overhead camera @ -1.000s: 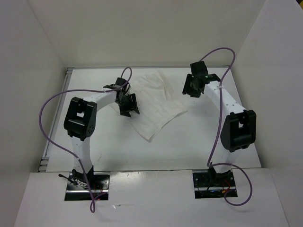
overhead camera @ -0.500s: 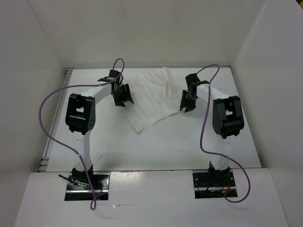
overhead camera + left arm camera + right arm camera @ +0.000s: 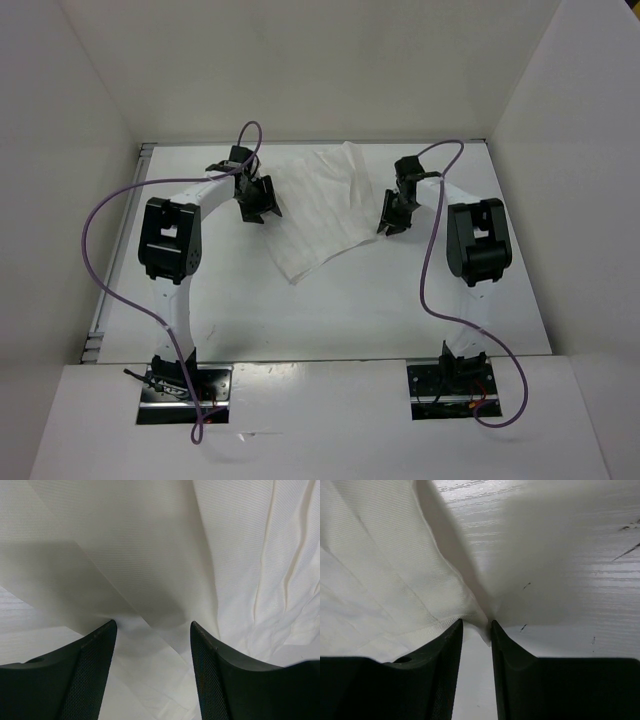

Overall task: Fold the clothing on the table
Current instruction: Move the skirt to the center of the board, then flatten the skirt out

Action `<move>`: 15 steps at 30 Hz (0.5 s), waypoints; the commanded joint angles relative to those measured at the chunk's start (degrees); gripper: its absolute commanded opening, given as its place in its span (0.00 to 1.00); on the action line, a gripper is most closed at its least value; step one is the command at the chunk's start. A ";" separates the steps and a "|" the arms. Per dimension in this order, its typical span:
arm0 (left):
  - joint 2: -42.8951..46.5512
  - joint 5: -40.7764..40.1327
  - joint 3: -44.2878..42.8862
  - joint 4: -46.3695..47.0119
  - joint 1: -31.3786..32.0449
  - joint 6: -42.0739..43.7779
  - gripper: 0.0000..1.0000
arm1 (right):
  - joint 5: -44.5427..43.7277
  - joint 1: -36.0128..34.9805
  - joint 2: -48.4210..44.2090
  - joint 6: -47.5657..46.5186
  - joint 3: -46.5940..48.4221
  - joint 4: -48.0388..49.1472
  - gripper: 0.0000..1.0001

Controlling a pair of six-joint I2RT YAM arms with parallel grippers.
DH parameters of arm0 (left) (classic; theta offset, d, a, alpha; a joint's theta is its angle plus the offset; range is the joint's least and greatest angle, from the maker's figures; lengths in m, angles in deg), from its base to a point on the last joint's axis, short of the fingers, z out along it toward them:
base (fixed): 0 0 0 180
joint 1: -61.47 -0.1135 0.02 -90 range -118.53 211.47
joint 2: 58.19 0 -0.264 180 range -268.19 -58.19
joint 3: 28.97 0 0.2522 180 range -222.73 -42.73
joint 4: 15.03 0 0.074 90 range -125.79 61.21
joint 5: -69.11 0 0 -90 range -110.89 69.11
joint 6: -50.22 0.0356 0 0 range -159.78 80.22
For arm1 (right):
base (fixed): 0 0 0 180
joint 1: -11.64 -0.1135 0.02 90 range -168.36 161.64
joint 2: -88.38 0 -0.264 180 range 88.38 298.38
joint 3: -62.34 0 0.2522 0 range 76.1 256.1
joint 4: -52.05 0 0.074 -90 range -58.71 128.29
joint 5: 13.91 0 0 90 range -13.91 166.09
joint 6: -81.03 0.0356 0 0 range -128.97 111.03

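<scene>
Against the frame a second back, your left gripper has moved up toward the far wall. Your right gripper has come down to the cloth's right edge. The thin white creased fabric piece has shifted with them, and its near corner lies farther from the arm bases than before. Over the last half second almost nothing has changed.

Left arm: it is bent over at the elbow with the wrist pointing down at the fabric's left side. The wrist view shows its black fingers spread wide apart. The tips are down at the fabric, which spans the gap between them, and nothing is clamped.

Right arm: it is folded back on itself with the wrist low at the fabric's right corner. Its fingers stand close together with a narrow gap. The corner of the fabric sits between the tips, but you cannot tell from these views whether it is pinched.

The fabric lies rumpled on the flat matte white table, between the two grippers and toward the far side. Plain white walls enclose the table. A thin metal strip runs along its left edge. Purple cables loop from both arms.
</scene>
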 commanded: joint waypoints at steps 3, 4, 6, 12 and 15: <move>-0.66 1.39 0.23 0.20 -0.22 1.48 0.68 | 2.22 0.47 3.22 -0.42 2.05 3.69 0.30; -0.14 1.39 0.24 0.20 -0.22 1.48 0.68 | 2.22 0.47 3.75 0.10 2.05 3.17 0.21; 2.66 2.19 3.65 0.90 -0.22 1.48 0.72 | 2.22 0.47 3.75 0.63 1.01 2.63 0.01; 19.79 0.52 19.46 2.93 1.53 -1.66 0.86 | 1.50 0.47 -1.95 2.57 -3.03 2.02 0.01; 26.74 1.30 29.74 3.80 2.77 -5.88 0.79 | 3.18 -0.06 -4.24 3.89 -6.02 0.88 0.01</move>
